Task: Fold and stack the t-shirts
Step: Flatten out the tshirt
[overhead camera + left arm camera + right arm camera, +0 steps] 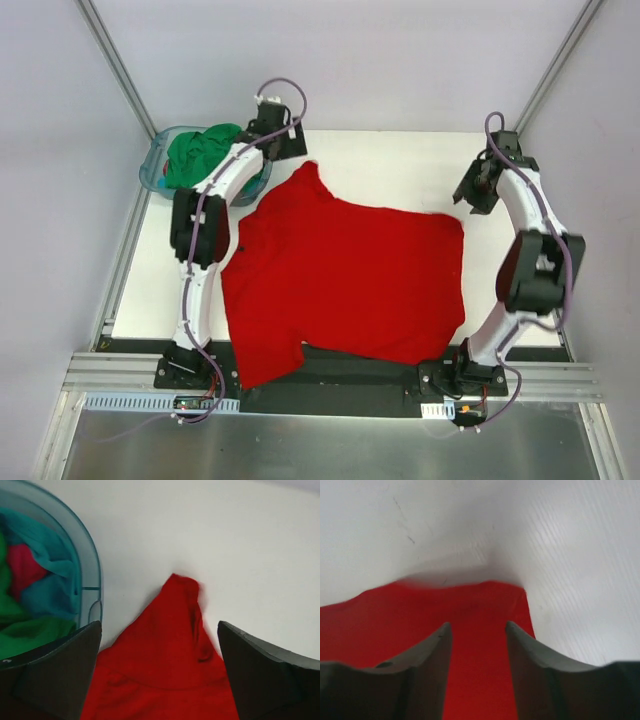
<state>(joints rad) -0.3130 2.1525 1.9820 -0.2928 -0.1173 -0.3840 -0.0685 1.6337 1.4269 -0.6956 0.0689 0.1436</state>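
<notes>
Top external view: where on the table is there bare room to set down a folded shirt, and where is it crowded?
Widest bare patch: the far strip between the red shirt and the back wall, running from the left gripper to the right gripper. Narrower strips flank the shirt left and right. Crowded: the far-left corner with the basket, and the shirt-covered centre.

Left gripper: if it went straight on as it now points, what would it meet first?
Probably the red t-shirt, its sleeve tip lying between the left gripper's open fingers; depth is unclear.

Bright, even light; blurry wrist close-ups
</notes>
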